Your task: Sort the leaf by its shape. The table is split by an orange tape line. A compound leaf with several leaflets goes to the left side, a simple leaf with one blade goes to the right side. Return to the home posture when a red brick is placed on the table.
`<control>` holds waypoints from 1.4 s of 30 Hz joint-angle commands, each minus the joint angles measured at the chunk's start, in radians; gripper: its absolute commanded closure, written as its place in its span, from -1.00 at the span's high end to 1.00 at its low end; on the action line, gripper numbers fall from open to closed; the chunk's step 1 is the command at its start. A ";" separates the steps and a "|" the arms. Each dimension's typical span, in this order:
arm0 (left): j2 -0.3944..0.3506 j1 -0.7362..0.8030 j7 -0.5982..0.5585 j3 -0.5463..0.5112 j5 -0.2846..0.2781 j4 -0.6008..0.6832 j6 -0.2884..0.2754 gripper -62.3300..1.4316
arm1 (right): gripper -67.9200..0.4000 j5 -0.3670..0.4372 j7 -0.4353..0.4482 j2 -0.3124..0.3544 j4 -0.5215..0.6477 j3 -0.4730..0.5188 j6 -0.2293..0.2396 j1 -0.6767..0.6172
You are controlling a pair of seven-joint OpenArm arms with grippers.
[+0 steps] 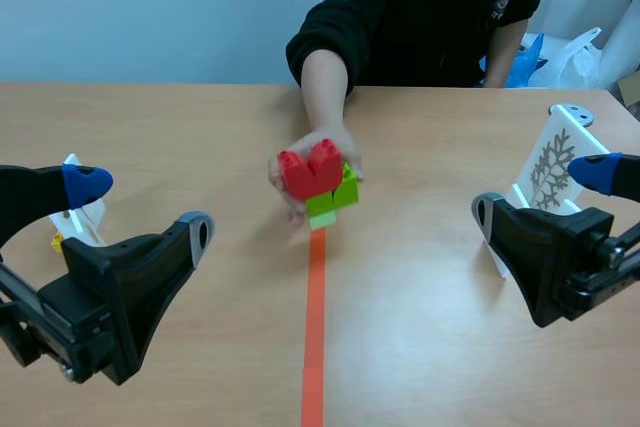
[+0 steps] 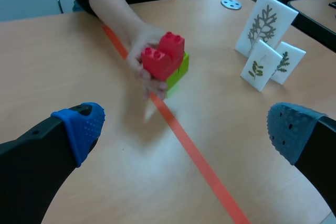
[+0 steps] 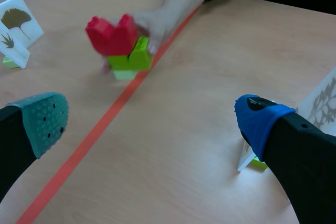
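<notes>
We count one red brick [image 1: 310, 172], sitting on green bricks [image 1: 335, 199] whose number we cannot make out. A person's hand [image 1: 318, 139] grips this stack from behind, at the far end of the tape line [image 1: 315, 327]. We cannot tell whether the stack rests on the table [image 1: 420, 327] or is held just over it.

We count five leaf cards. Three stand on the right side: a big card [image 2: 261, 24] with a many-branched leaf and two small cards [image 2: 260, 66] [image 2: 287, 62] just in front of it, each with a sprig of leaflets. Two stand on the left side: a ginkgo card [image 3: 21, 20] and a smaller card [image 3: 14, 51] touching its front.

There are two grippers, both with fingers spread wide and holding nothing. The left gripper [image 1: 142, 209] is low at the near left, partly hiding the left-side cards. The right gripper [image 1: 540, 192] is low at the near right, just in front of the big card.

A grey disc [image 1: 570, 112] lies behind the right cards. The hand and stack cover the line's far end.

The table is light wood. Behind it sits the person in a black top [image 1: 430, 7], with a pale blue wall [image 1: 150, 7] and a white bag [image 1: 580, 57].
</notes>
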 commanded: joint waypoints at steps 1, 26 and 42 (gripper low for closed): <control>0.003 -0.003 -0.016 -0.001 -0.006 0.008 -0.002 1.00 | 1.00 0.011 0.019 0.000 0.008 0.014 0.000 0.012; 0.003 -0.003 -0.015 -0.001 0.006 0.005 -0.002 1.00 | 1.00 0.018 0.019 0.000 0.008 0.014 0.000 0.012; 0.002 -0.008 -0.023 -0.001 0.039 0.005 -0.002 1.00 | 1.00 0.003 0.015 0.003 0.008 0.014 0.000 0.011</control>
